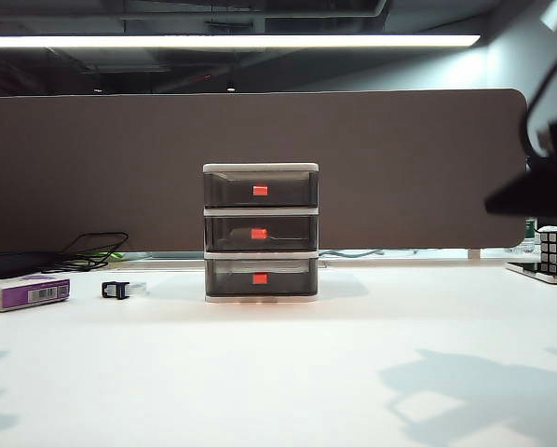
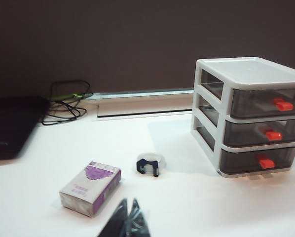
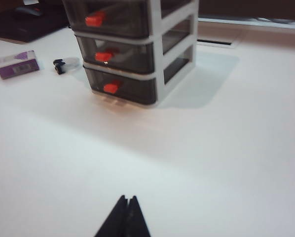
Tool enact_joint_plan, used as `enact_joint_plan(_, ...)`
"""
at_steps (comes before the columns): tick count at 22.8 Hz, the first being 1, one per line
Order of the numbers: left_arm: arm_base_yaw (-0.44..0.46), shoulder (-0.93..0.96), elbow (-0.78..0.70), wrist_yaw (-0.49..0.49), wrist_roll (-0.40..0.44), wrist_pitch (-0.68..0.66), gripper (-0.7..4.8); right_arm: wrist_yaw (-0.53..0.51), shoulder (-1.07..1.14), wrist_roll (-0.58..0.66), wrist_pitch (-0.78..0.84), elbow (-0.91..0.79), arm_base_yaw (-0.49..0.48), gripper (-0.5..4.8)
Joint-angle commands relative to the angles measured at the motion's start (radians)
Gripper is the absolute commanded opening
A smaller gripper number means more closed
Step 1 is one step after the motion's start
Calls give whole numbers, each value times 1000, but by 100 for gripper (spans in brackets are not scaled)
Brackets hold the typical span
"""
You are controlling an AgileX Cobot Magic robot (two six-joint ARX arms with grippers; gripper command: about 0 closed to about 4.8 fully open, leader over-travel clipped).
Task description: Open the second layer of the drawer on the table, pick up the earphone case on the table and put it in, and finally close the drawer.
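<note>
Three smoky grey translucent drawers in an off-white desktop frame [image 1: 260, 233] stand shut near the rear edge of the plain white table [image 1: 288, 372]; the middle drawer [image 1: 260, 233] appears to hold a small pale object, possibly the earphone case, though it cannot be identified. Left gripper [image 2: 129, 217] and right gripper [image 3: 127, 217], both pinched together and empty, hang above the front of the tabletop. Judged complete; withdraw clear of the red tabs [image 3: 104, 55].

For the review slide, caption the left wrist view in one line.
Shut left gripper above the table; all three trays of the drawer closed, purple-and-white box and black clip nearby.
</note>
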Motion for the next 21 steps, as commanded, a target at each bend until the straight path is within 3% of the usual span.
enact_joint_plan(1, 2, 0, 6, -29, 14, 16, -6, 41, -1, 13, 75, -46, -6, -5)
enact_joint_plan(7, 2, 0, 6, -34, 12, 14, -6, -115, -19, 70, 73, -46, -161, -5)
enact_joint_plan(9, 2, 0, 6, -79, 19, 0, -6, -129, -62, 64, 34, -46, -211, -5)
enact_joint_plan(12, 2, 0, 6, -95, 22, -14, -6, -120, -164, 20, -81, -46, -251, -5)
enact_joint_plan(17, 2, 0, 6, -121, 21, -4, -6, 3, -454, 2, -323, -46, -249, -5)
enact_joint_plan(21, 3, 0, 5, -26, 94, 40, -6, 17, -687, -4, -518, -46, -256, -5)
